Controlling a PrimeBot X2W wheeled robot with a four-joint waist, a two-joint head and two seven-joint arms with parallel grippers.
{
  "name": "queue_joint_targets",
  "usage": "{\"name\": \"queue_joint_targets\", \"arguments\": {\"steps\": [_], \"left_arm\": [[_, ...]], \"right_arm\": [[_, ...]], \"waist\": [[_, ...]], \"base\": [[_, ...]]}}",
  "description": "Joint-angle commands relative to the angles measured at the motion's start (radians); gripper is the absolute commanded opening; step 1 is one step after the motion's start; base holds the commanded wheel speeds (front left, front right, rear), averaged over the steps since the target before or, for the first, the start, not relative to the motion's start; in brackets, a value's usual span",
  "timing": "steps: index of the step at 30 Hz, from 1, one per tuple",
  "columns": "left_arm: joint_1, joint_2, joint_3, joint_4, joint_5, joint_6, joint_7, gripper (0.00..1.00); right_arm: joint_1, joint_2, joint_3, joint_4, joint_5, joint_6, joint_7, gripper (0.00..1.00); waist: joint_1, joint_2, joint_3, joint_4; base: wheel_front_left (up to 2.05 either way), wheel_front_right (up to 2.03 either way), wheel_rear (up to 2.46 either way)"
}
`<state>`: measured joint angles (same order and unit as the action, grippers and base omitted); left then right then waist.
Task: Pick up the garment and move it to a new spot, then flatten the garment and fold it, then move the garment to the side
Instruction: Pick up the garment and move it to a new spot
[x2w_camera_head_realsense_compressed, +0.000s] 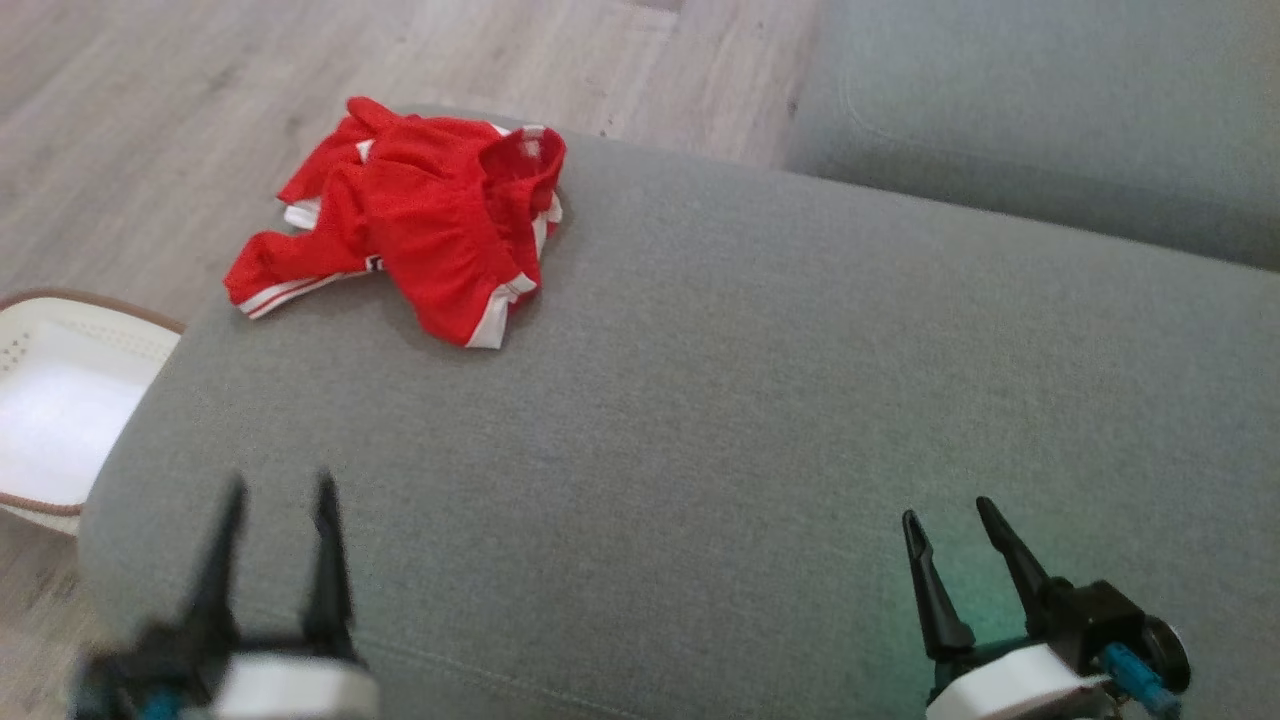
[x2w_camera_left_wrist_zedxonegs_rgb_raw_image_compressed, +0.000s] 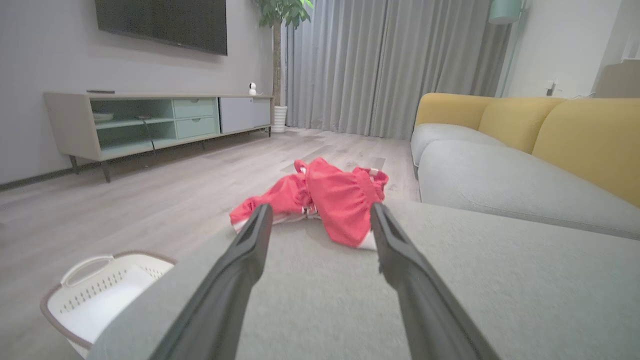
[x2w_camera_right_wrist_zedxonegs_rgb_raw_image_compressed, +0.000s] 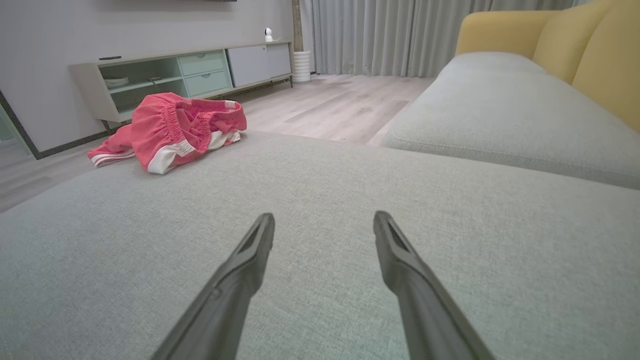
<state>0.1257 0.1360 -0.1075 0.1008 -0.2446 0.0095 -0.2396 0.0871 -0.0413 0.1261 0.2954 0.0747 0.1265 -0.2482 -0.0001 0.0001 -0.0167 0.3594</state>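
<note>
You see crumpled red shorts on the grey cushion, their small dark mark unreadable; left gripper and right gripper spread wide, empty.

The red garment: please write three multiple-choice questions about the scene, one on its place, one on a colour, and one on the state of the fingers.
1. Where does the red garment lie?
A. in a basket
B. on the grey cushion, near its far left corner
C. on the floor

2. What colour is the garment's trim?
A. blue
B. yellow
C. white

3. How do the left fingers and the right fingers stand?
A. both pairs open, holding nothing
B. left pair shut on the garment
C. both pairs shut on the cushion

Answers:
1 B: the head view shows it resting on the cushion's far left part.
2 C: white bands edge the red cloth.
3 A: each wrist view shows a wide gap between the fingers and nothing gripped.
</note>
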Motion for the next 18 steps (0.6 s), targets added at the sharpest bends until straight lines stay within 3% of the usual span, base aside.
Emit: {"name": "queue_joint_targets", "arguments": {"steps": [1, 8, 13, 18], "left_arm": [[-0.116, 0.039, 0.050, -0.069, 0.018, -0.006, 0.013, 1.00], [-0.425, 0.208, 0.093, -0.174, 0.031, -0.069, 0.163, 1.00], [-0.675, 0.295, 0.097, -0.049, 0.017, -0.103, 0.250, 1.00], [-0.868, 0.309, 0.072, 0.138, -0.017, -0.118, 0.328, 1.00]], "right_arm": [[-0.060, -0.009, 0.013, -0.038, -0.013, 0.004, -0.014, 1.00], [-0.129, -0.009, -0.004, -0.070, -0.077, 0.004, -0.014, 1.00], [-0.193, -0.009, -0.028, -0.095, -0.122, 0.004, -0.014, 1.00], [-0.255, -0.009, -0.037, -0.107, -0.149, 0.004, -0.014, 1.00]], "waist": [[0.0001, -0.0001, 0.022, -0.018], [0.0001, -0.0001, 0.147, -0.090], [0.0001, -0.0001, 0.245, -0.140], [0.0001, -0.0001, 0.340, -0.186]], "base": [[0.00, 0.00, 0.00], [0.00, 0.00, 0.00], [0.00, 0.00, 0.00], [0.00, 0.00, 0.00]]}}
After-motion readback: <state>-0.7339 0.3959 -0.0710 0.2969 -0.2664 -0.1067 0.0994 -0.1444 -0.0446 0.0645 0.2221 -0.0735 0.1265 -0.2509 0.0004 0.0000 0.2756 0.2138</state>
